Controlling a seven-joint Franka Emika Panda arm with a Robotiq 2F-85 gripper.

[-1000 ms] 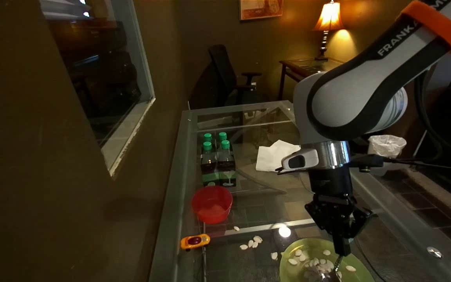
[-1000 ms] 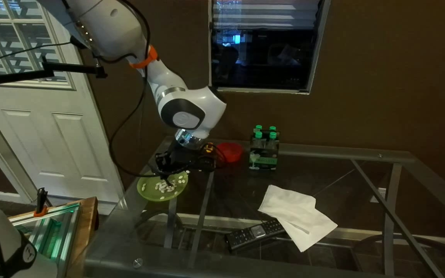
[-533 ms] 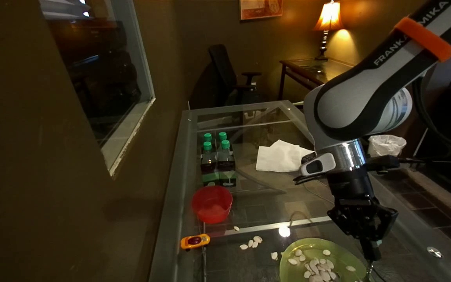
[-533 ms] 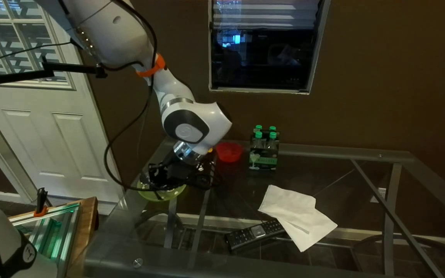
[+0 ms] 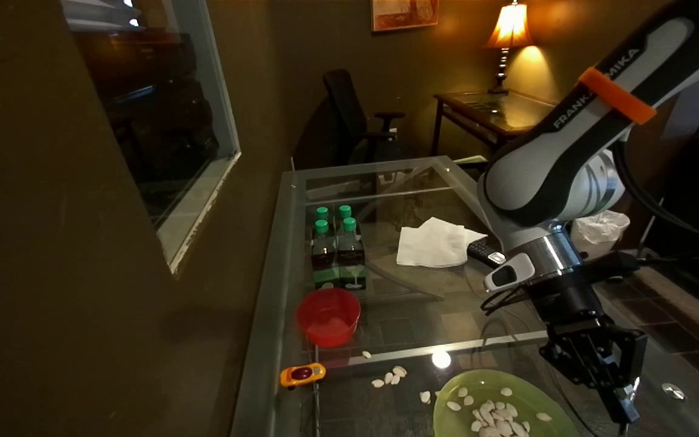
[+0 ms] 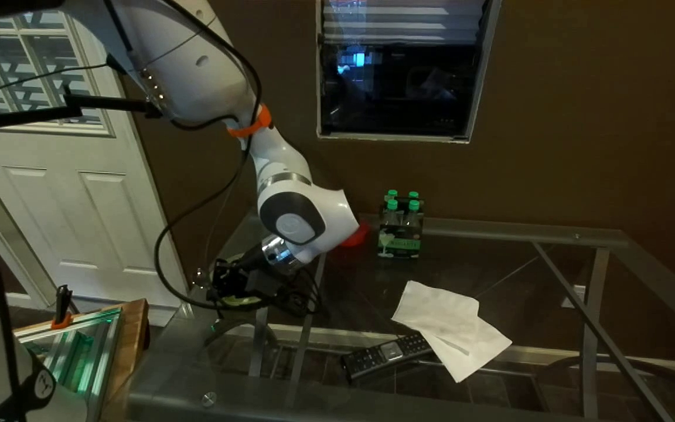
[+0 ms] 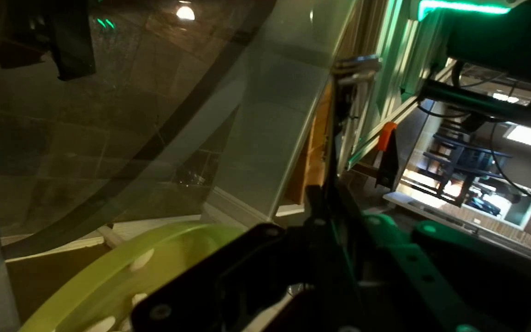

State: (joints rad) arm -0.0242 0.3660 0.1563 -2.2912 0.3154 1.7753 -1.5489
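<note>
With the gripper [image 5: 627, 411] pinching the metal utensil [image 7: 355, 78] between its fingers, to the right of the green plate [image 5: 534, 397] in an exterior view, move in small, steady increments, utensil clear of the plate, to avoid scattering the white pieces [image 5: 486, 416].

The fingers [image 5: 619, 405] are black, the utensil [image 7: 355, 73] silvery. The dish [image 5: 483, 382] is yellow-green, its pieces [image 5: 504, 428] off-white. In an exterior view, the bowl [image 5: 329, 335] at the dish's ten o'clock is plain red, the napkins [image 5: 434, 244] at the bowl's two o'clock white. The toy car [image 5: 302, 374] is yellow-orange with a maroon middle. The bottle caps [image 5: 349, 224] are green, the carton [image 6: 402, 245] black with a green band. The arm [image 5: 531, 173] is white and black, its band [image 5: 616, 95] orange.
</note>
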